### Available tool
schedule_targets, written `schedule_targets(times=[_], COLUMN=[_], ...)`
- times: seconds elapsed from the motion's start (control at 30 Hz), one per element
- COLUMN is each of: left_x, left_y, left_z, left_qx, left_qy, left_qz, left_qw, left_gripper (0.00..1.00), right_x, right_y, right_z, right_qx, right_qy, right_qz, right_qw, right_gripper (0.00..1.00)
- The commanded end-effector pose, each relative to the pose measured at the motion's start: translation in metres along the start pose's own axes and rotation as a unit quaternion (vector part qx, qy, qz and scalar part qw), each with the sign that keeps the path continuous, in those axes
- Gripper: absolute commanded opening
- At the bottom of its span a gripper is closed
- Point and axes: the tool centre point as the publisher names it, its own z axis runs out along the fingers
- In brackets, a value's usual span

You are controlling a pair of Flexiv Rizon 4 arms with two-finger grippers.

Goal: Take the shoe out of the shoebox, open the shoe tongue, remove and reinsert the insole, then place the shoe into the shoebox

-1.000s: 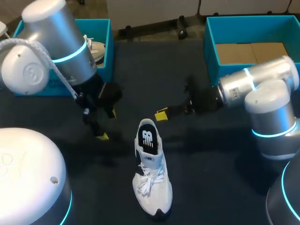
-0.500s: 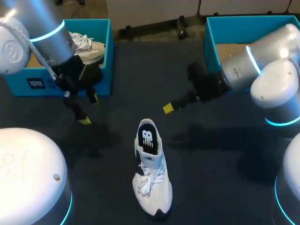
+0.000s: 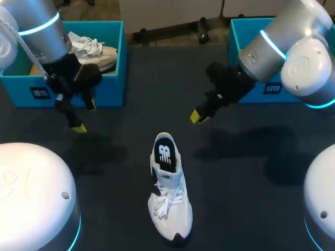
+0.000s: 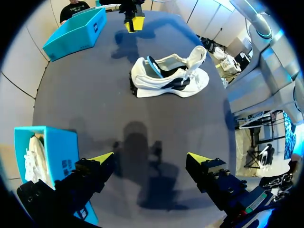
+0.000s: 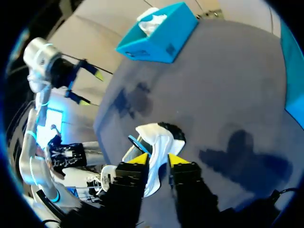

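The white sneaker point(image 3: 168, 188) stands sole-down at mid-table point(image 3: 246, 204), collar upward for tongue access. Left gripper point(image 4: 149, 159) jaws: spread wide, empty. Right gripper point(image 5: 157, 159) jaws: narrowly parted, empty. Both hover well apart from it, leaving approach room.

White logo point(image 3: 165, 153) on black insole point(image 3: 163, 141)

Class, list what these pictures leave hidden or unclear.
Inside the right shoebox: head view, under right arm.
Front of the insole in the shoe: head view, under tongue and laces.
The second shoe in the left shoebox: head view, left arm hides part.
Part of the shoe: right wrist view, behind the right claw.
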Motion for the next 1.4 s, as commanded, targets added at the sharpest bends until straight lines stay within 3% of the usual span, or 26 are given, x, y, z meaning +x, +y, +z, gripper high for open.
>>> schedule_targets(times=[0.03, 0.17, 0.6, 0.63, 0.77, 1.03, 1.17, 1.2, 1.4], left_x=[-0.004, -0.007, -0.007, -0.009, -0.020, -0.044, -0.055, -0.055, -0.055], left_y=[0.014, 0.021, 0.021, 0.021, 0.040, 0.083, 0.101, 0.101, 0.101], left_z=[-0.016, -0.023, -0.023, -0.024, -0.036, -0.060, -0.067, -0.067, -0.067], left_qx=[-0.003, -0.018, -0.018, -0.034, -0.046, -0.053, -0.051, -0.051, -0.051], left_qy=[0.006, 0.013, 0.013, -0.007, -0.023, -0.025, 0.004, 0.004, 0.004], left_qz=[0.002, 0.013, 0.013, 0.045, 0.158, 0.220, 0.279, 0.279, 0.279], left_qw=[1.000, 1.000, 1.000, 0.998, 0.986, 0.974, 0.959, 0.959, 0.959], left_gripper=[1.00, 1.00, 1.00, 1.00, 1.00, 1.00, 1.00, 1.00, 1.00], right_x=[0.013, 0.020, 0.020, 0.020, 0.041, 0.068, 0.080, 0.082, 0.083], right_y=[-0.007, -0.016, -0.016, -0.016, -0.009, -0.001, -0.001, -0.002, -0.004], right_z=[-0.009, -0.013, -0.013, -0.013, 0.006, 0.042, 0.060, 0.065, 0.069], right_qx=[0.032, -0.002, -0.002, -0.002, -0.031, -0.044, -0.054, -0.061, -0.063], right_qy=[-0.102, -0.135, -0.135, -0.135, -0.177, -0.210, -0.229, -0.238, -0.235], right_qz=[0.048, 0.084, 0.084, 0.084, 0.092, 0.107, 0.123, 0.152, 0.155], right_qw=[0.993, 0.987, 0.987, 0.987, 0.979, 0.971, 0.964, 0.957, 0.957], right_gripper=[0.00, 0.00, 0.00, 0.00, 0.00, 0.00, 0.00, 0.00, 0.00])
